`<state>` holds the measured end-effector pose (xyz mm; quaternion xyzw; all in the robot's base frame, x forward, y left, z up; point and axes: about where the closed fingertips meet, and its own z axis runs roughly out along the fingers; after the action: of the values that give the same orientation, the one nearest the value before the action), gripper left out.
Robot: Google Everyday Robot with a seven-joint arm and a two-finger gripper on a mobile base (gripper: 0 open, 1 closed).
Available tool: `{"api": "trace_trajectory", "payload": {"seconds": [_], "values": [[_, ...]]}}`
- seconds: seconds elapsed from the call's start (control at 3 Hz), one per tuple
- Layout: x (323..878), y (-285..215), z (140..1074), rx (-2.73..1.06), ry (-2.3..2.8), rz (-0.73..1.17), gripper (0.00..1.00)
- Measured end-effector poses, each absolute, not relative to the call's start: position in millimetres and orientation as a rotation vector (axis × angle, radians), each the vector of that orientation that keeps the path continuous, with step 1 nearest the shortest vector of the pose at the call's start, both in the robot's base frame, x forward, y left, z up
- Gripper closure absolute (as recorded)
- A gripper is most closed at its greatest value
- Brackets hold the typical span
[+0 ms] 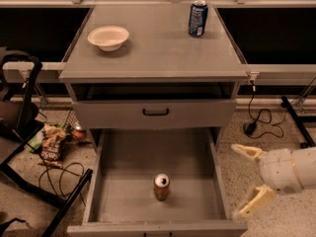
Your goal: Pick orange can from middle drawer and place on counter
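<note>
The orange can (pixel 161 186) stands upright on the floor of the open middle drawer (pixel 123 201), near its front and centre. The counter (pixel 153 48) is the grey top of the cabinet above. My gripper (pixel 247 181) is at the lower right, outside the drawer's right wall, with its two pale fingers (pixel 247 152) spread apart and empty. It is level with the can but well to its right.
A white bowl (pixel 108 36) sits at the counter's left and a dark blue can (pixel 197 18) at its back right. A shallower drawer front with a black loop handle (pixel 155 112) is above. A black chair frame (pixel 29 147), cables and snack bags (pixel 52 144) lie on the floor at left.
</note>
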<state>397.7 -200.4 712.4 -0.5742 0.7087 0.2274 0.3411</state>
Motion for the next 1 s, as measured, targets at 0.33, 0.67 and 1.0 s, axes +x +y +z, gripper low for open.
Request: {"api": "trace_trajectory", "payload": {"seconds": [0.33, 0.67, 1.0], "values": [[401, -180, 654, -1.413, 1.784, 0.718, 0.00], [401, -179, 654, -1.412, 1.785, 0.722, 0.00], [422, -160, 641, -1.410, 1.744, 0.732, 0.00]]}}
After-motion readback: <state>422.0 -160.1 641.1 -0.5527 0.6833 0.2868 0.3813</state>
